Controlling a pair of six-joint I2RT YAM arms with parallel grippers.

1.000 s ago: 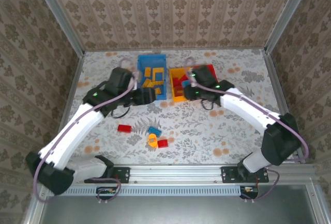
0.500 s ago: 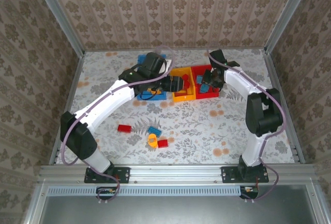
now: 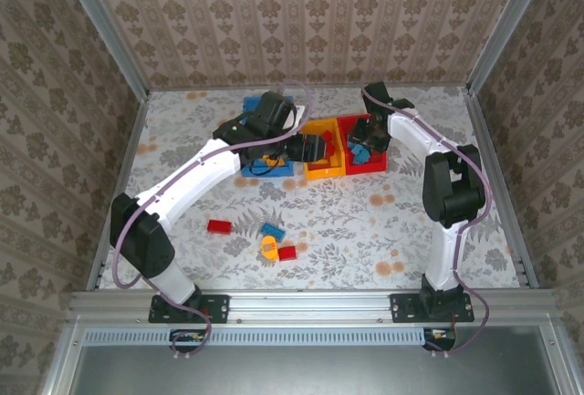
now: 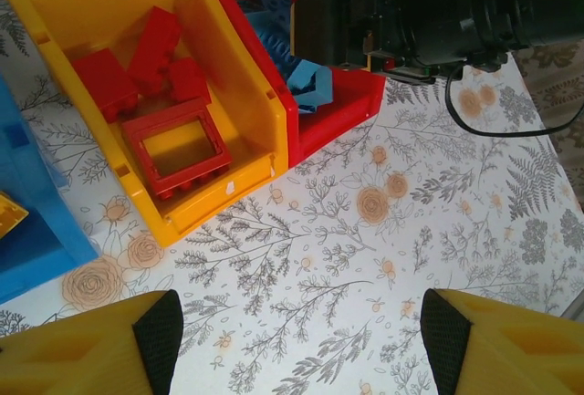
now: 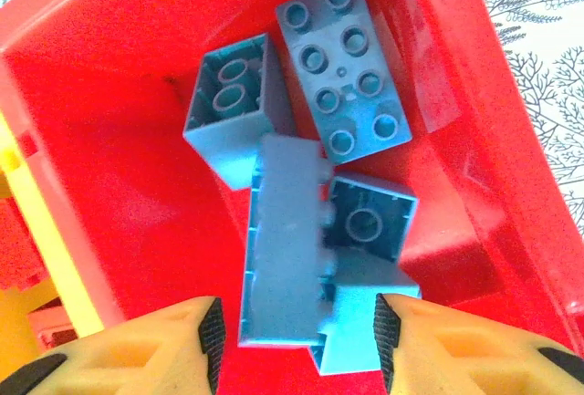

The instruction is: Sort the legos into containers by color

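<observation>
My right gripper (image 5: 299,340) hangs open inside the red bin (image 5: 109,140), over several blue legos. A long blue brick (image 5: 287,249) lies between the fingers, with a gap to the left pad. From above, this gripper (image 3: 363,140) sits over the red bin (image 3: 374,163). My left gripper (image 4: 303,340) is open with only tablecloth between its pads, just in front of the yellow bin (image 4: 210,190). That bin holds red legos (image 4: 151,48) and a red frame (image 4: 178,149). Seen from above, the left gripper (image 3: 319,149) is at the yellow bin (image 3: 327,172).
The blue bin (image 3: 254,103) lies mostly under my left arm. Loose on the near table are a red brick (image 3: 218,226), a blue brick (image 3: 272,231), an orange piece (image 3: 269,247) and another red brick (image 3: 286,253). The right arm (image 4: 456,12) crowds the red bin's far side.
The left gripper has swung from the blue bin to the yellow bin. The right gripper went from the yellow bin to the red bin, and its jaws have widened.
</observation>
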